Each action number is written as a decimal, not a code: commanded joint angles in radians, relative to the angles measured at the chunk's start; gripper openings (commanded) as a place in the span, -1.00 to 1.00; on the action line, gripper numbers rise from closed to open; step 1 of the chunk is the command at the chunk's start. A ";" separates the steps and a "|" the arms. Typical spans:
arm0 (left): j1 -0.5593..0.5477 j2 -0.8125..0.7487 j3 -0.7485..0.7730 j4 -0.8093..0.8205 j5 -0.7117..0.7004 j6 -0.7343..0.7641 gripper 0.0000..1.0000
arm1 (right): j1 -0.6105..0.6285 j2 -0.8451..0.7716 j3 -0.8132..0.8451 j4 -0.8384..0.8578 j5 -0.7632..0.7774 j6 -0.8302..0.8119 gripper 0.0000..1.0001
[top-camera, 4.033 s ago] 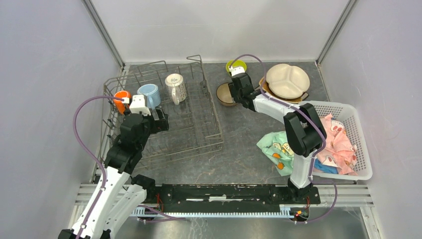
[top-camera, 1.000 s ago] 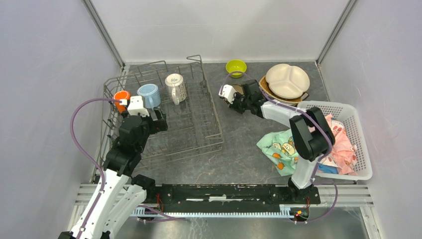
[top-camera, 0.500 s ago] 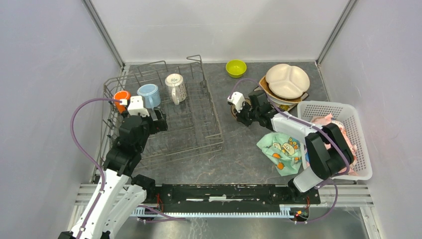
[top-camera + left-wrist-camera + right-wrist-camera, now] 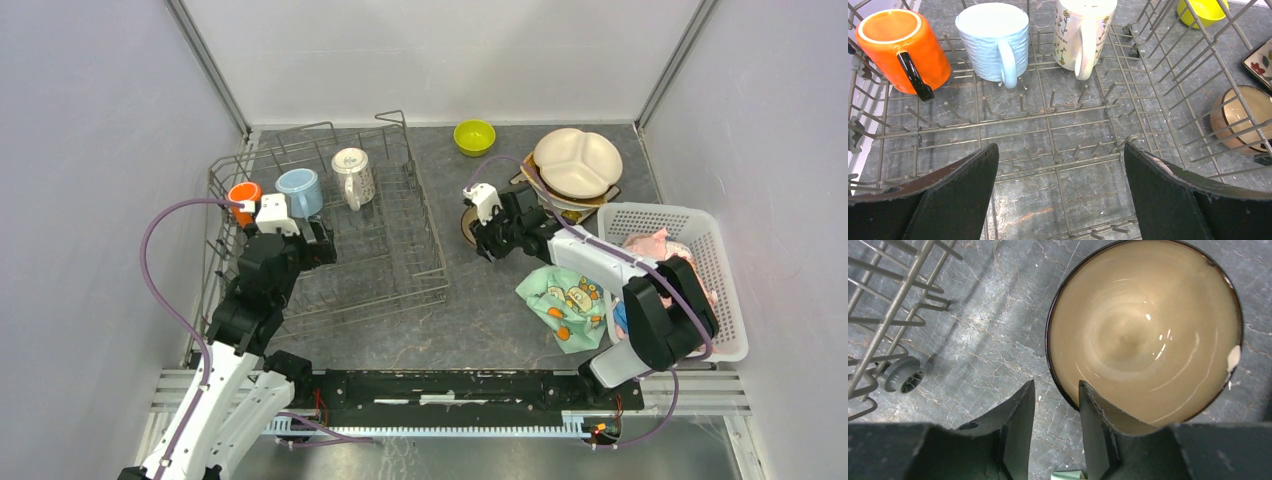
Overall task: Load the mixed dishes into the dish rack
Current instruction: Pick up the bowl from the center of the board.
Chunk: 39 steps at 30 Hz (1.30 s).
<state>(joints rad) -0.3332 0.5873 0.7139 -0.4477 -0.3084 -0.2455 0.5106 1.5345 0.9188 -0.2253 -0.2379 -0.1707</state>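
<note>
Right gripper (image 4: 1056, 384) part-open, holding nothing. Tan bowl (image 4: 1143, 335) just ahead, near rim at the finger gap. It should push deeper over the rim, then close firmly. Left gripper (image 4: 1060, 147) wide above dish rack (image 4: 1013, 117).

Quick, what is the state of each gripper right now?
Left gripper: open, holding nothing, above the dish rack.
Right gripper: open, astride the rim of the tan bowl, not gripping it.
</note>
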 commanded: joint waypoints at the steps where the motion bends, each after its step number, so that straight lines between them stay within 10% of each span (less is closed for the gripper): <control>1: -0.003 -0.006 0.001 0.029 0.005 0.044 1.00 | -0.007 -0.062 0.065 -0.017 0.101 0.089 -0.12; 21: -0.003 -0.022 -0.002 0.017 0.022 0.032 1.00 | -0.116 0.073 0.138 0.009 0.430 0.204 0.14; 33: -0.002 -0.006 0.001 0.014 0.027 0.028 1.00 | -0.146 0.199 0.167 0.049 0.367 0.226 -0.02; 39: -0.002 0.019 0.007 0.017 0.055 0.014 1.00 | -0.165 0.195 0.180 0.055 0.346 0.237 -0.47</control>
<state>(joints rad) -0.3332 0.5903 0.7132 -0.4488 -0.2821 -0.2459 0.3691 1.7317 1.0508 -0.2104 0.1059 0.0525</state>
